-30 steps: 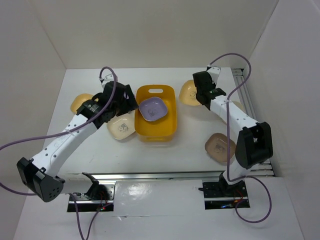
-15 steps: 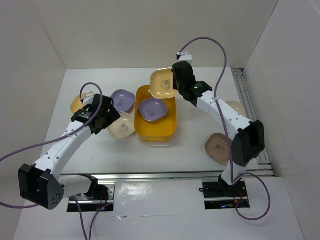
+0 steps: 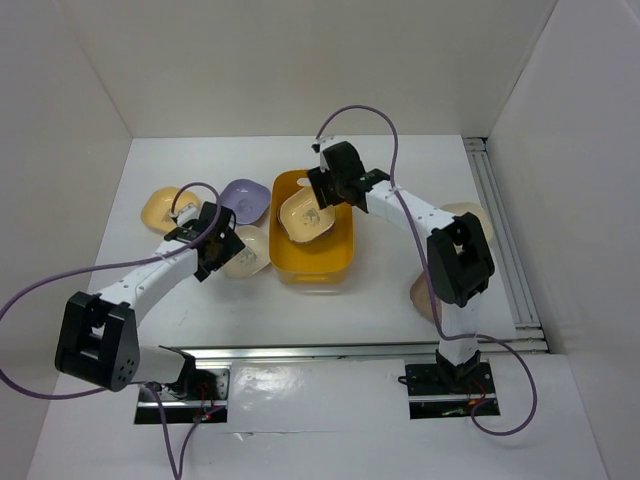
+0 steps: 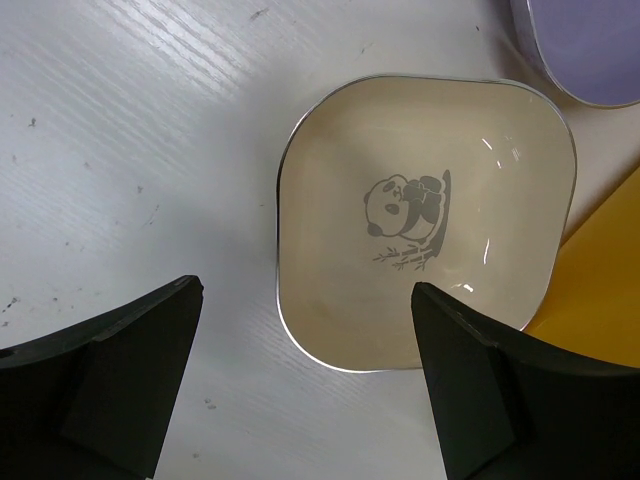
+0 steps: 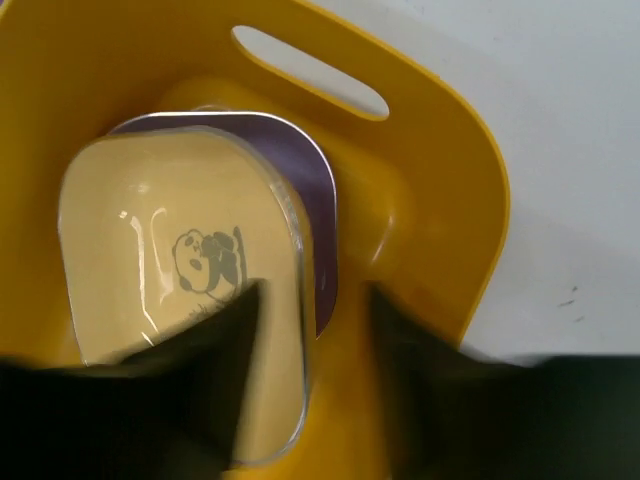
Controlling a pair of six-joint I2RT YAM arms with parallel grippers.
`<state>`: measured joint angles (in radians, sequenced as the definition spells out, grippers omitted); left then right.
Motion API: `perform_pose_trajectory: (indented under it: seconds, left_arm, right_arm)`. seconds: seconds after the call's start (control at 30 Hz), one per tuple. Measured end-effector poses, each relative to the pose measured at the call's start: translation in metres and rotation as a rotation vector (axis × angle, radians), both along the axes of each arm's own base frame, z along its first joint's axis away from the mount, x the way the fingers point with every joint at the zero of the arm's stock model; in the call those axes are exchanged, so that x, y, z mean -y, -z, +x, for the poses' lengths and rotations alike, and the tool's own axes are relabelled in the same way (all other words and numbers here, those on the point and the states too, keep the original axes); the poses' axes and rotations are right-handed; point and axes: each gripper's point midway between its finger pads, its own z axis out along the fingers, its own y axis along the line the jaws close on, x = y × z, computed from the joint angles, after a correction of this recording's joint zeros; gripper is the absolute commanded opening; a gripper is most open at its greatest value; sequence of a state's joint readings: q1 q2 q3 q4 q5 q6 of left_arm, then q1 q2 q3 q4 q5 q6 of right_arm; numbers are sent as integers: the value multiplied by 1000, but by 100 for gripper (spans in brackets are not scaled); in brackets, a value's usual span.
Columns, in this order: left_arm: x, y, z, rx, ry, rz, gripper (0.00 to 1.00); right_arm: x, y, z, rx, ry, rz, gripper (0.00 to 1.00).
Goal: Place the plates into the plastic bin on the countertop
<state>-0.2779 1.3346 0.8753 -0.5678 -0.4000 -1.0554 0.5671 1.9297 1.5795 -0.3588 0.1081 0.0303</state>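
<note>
Two plates in plastic bin [image 3: 338, 260], centre frame: yellow plate [image 5: 150, 290] tilted on lavender plate [image 5: 315, 180]. Above, right gripper [image 5: 312, 297] straddles the yellow plate's rim; it's opening to release the plate. Lower left, left gripper [image 4: 305, 290] spread wide over cream plate [image 4: 330, 180], just left of bin on countertop [image 3: 300, 310].

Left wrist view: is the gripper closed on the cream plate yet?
No: the left gripper is wide open above the cream plate, which lies flat on the countertop.
</note>
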Motion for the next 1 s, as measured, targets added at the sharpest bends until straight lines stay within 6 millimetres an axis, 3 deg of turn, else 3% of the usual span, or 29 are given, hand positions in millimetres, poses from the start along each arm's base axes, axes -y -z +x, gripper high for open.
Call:
perform_pose_trajectory:
  seconds: [0.03, 0.1, 0.2, 0.33, 0.47, 0.57, 0.67, 0.7, 0.77, 0.8, 0.83, 0.93, 1.0]
  left_arm:
    - [1, 3, 1, 3, 1, -3, 99]
    - [2, 9, 2, -1, 4, -8, 97]
    - [4, 17, 6, 1, 7, -17, 90]
    - [5, 29, 9, -4, 7, -22, 84]
    - [6, 36, 11, -3, 7, -27, 81]
    - [7, 46, 13, -21, 0, -26, 69]
    - [6, 56, 12, -42, -25, -30, 54]
    - [5, 57, 11, -44, -35, -32, 54]
    - [2, 59, 10, -46, -59, -33, 30]
    - [-1, 59, 10, -46, -79, -37, 7]
    - [-4, 60, 9, -50, -103, -42, 0]
    - [-10, 45, 17, 7, -161, -72, 0]
    - [-18, 40, 9, -2, -192, -60, 0]
  right_arm:
    - [-1, 1, 0, -1, -6, 0, 89]
    - [-6, 0, 0, 6, -22, 1, 99]
    - [-17, -6, -1, 29, -48, 19, 99]
    - [-37, -29, -11, 97, -106, 95, 99]
    - [-49, -78, -35, 180, -162, 174, 99]
    - [-56, -126, -48, 277, -193, 246, 99]
    - [-57, -155, -62, 332, -212, 289, 99]
    - [-56, -160, -65, 342, -215, 297, 99]
    - [-54, -165, -69, 351, -215, 302, 99]
    - [-53, -165, -70, 352, -213, 301, 99]
    - [-52, -163, -71, 350, -210, 298, 99]
    - [-48, -150, -73, 331, -198, 280, 99]
    - [-45, -140, -74, 315, -189, 268, 99]
